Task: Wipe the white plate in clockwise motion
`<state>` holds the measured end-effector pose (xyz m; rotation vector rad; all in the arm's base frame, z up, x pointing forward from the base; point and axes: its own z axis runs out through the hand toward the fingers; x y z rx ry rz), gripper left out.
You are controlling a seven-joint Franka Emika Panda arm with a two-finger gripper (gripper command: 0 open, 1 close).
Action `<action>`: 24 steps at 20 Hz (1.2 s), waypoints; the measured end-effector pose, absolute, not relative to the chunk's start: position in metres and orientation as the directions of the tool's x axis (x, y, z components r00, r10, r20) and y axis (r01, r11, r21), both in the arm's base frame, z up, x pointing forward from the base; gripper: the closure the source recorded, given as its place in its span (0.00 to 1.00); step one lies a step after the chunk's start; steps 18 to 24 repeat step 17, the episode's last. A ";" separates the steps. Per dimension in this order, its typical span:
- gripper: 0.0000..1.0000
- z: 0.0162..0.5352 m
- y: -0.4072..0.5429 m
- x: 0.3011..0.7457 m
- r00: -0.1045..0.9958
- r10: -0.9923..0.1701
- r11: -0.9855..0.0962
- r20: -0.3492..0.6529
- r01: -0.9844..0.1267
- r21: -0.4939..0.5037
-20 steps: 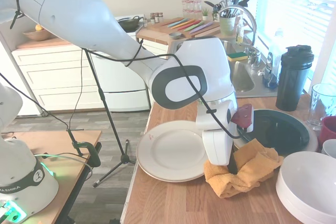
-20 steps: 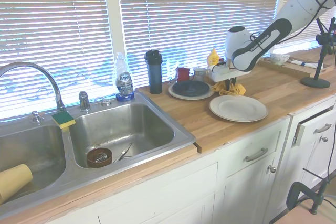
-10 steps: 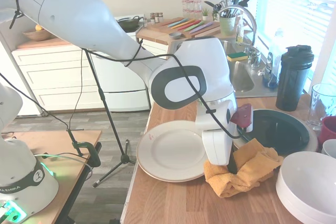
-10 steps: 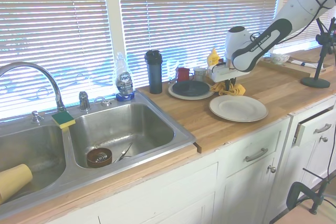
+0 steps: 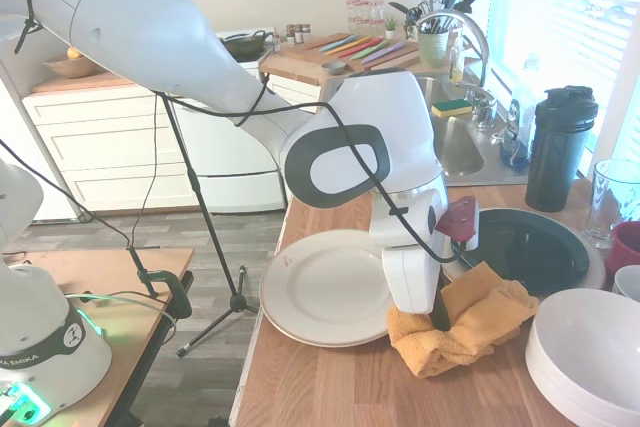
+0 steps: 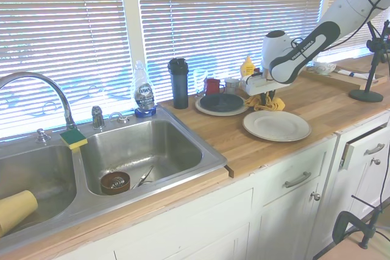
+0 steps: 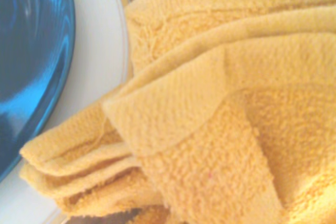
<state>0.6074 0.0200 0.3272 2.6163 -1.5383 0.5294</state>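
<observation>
The white plate (image 5: 328, 287) lies flat on the wooden table (image 5: 330, 387), near its left edge, empty and apart from the fingers. Just to its right a crumpled yellow towel (image 5: 465, 325) touches the plate's rim and leans against the cream plate carrying a black plate (image 5: 527, 247). Your gripper (image 5: 437, 319) stands over the towel's left part; one dark finger reaches down into the folds, but you cannot tell whether the fingers are spread or pinching cloth. The wrist view shows thick terry folds, the neighbouring plate rim and part of the black plate. Judge the plate as stiff, glossy, breakable ceramic that may slide under sideways pressure, so leave it on the table and press lightly. Judge the towel as soft and light; take hold of a raised fold.
</observation>
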 end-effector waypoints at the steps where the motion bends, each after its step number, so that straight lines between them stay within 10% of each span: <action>1: 0.00 0.328 0.020 0.607 0.443 -0.837 -0.500 0.322 -0.858 -0.120; 24: 0.00 0.409 0.041 0.567 0.478 -0.813 -0.534 0.334 -0.840 -0.098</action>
